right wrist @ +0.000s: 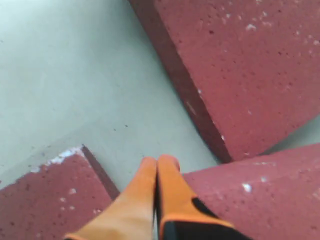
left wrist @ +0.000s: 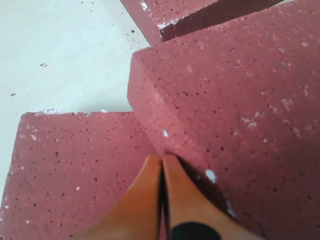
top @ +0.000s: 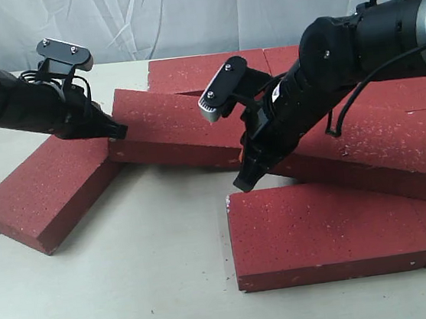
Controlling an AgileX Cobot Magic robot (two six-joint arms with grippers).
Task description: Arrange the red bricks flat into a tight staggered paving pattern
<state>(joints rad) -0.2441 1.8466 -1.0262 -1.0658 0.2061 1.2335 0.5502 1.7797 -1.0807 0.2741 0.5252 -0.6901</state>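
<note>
Paving is nowhere near tight yet. Across the table (top: 136,291) the red bricks (top: 203,72) lie scattered, some flat and at least two tilted on their neighbours.

The tilted middle brick (top: 174,125) has one end propped on the flat left brick (top: 44,194). That overlap sits directly ahead of my left tool (top: 116,129). Its fingers (left wrist: 150,175) are pinched together on nothing, the tip at the seam between the two.

My right tool (top: 244,180) is likewise closed and empty. It hovers over bare table with the front brick (top: 325,227) just beneath and beside its tip.

I judge the step in hand to be shifting the tilted right-hand brick with my right tool. Next I'd push that brick away to the right, leaving the middle one propped.
</note>
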